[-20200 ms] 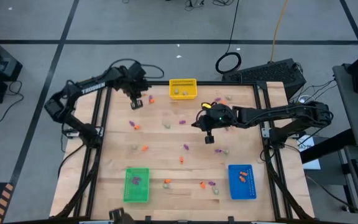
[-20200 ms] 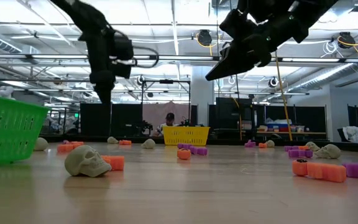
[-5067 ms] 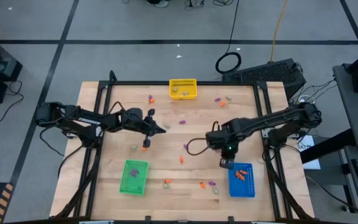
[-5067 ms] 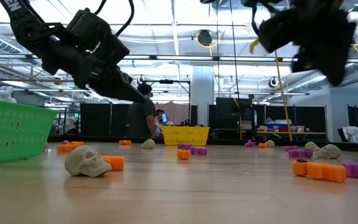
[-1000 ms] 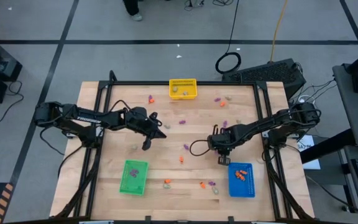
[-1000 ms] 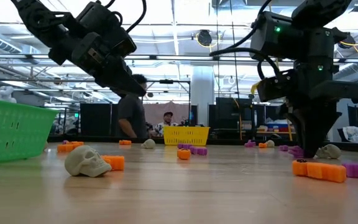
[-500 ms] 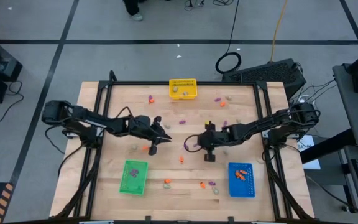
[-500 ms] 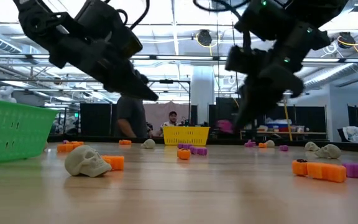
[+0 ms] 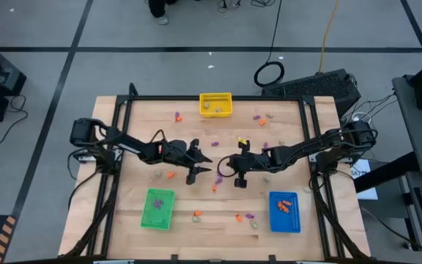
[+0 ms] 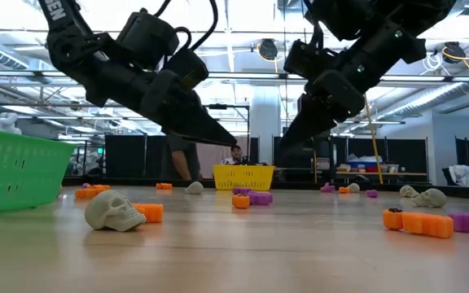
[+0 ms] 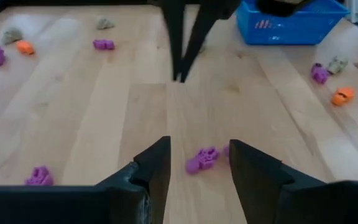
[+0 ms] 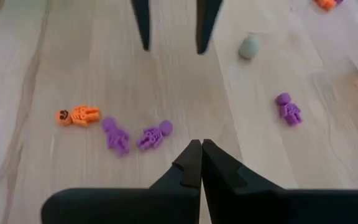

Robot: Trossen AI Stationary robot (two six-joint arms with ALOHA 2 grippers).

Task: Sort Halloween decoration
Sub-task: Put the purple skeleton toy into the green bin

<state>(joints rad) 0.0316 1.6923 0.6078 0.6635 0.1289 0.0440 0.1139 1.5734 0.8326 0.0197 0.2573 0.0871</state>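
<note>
Tiny Halloween decorations in orange, purple and pale grey lie scattered flat on the wooden table. My left gripper hovers open at mid-table. A purple skeleton lies on the wood just ahead, in line with the gap between its fingers and untouched. My right gripper is shut with nothing showing between its fingers. It faces the left gripper from close by. Two purple skeletons and an orange one lie on the wood between the two grippers.
A yellow bin stands at the far edge, a green bin near left and a blue bin near right. A pale skull and orange pieces lie near the front. People stand in the room behind the table.
My left gripper has gone toward the table's right edge to mid-table and has opened. My right gripper has come down a little near mid-table and turned slightly, ending tip to tip with the left one.
</note>
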